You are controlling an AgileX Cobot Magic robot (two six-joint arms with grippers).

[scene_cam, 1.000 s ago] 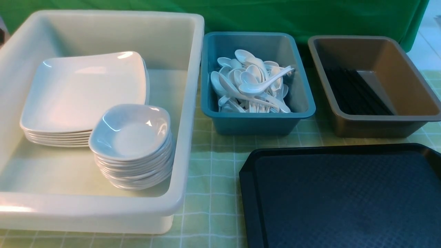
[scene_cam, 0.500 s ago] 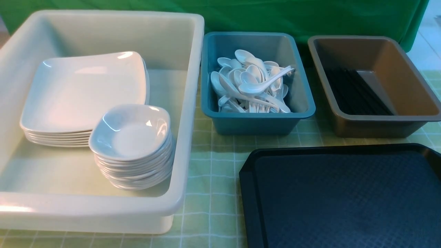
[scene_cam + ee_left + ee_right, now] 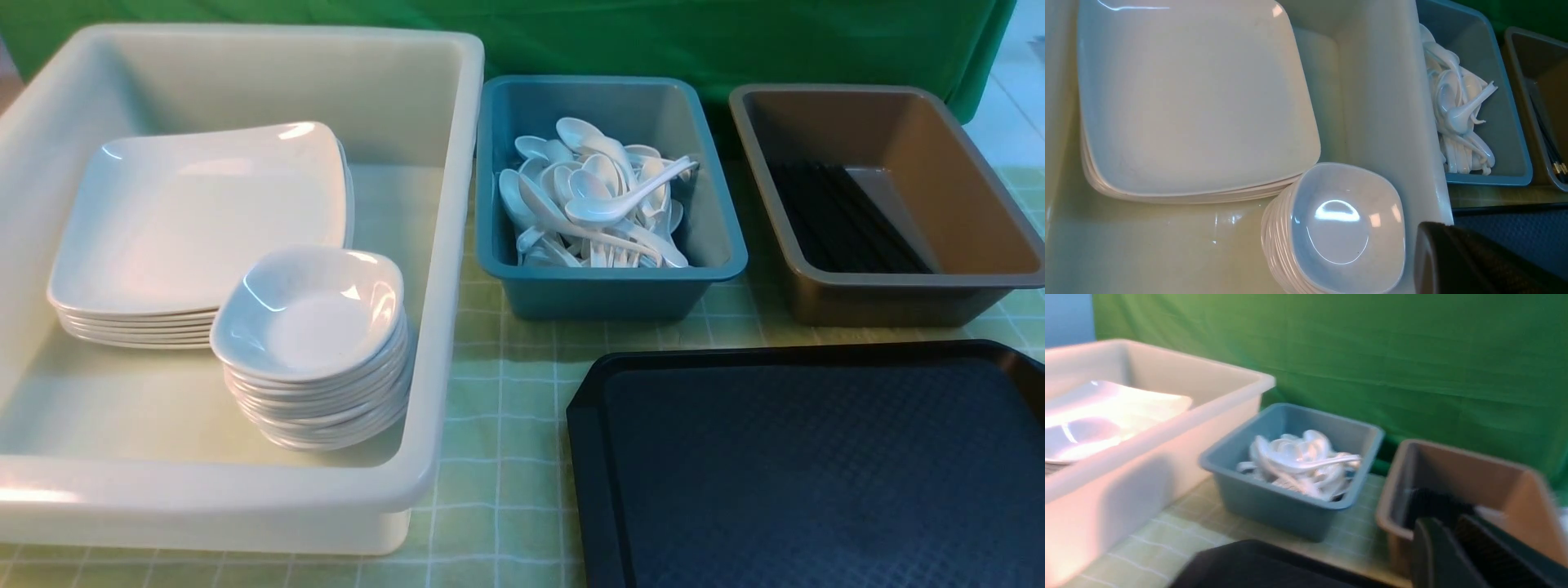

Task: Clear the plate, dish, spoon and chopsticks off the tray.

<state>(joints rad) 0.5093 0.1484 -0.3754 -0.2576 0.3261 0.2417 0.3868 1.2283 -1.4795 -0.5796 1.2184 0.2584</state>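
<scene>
The black tray (image 3: 816, 474) lies at the front right with nothing on it; a strip of it shows in the left wrist view (image 3: 1515, 241). A white square plate (image 3: 204, 212) (image 3: 1188, 102) tops a stack in the white tub. Beside it, a small dish (image 3: 314, 314) (image 3: 1339, 228) tops its own stack. A spoon (image 3: 629, 200) (image 3: 1466, 114) lies across the pile of spoons in the teal tub. Black chopsticks (image 3: 841, 220) lie in the brown tub. Neither gripper shows in the front view. My left gripper (image 3: 1433, 253) is shut and empty above the white tub's near right corner. My right gripper (image 3: 1447, 526) is blurred, near the brown tub, holding nothing.
The white tub (image 3: 457, 245) fills the left side. The teal tub (image 3: 612, 294) and brown tub (image 3: 898, 298) stand behind the tray. A green backdrop (image 3: 653, 33) closes off the rear. A checked green cloth (image 3: 506, 392) covers the table.
A dark shape at the far left edge of the front view has gone out of sight. Tubs, tray and tableware have not moved.
</scene>
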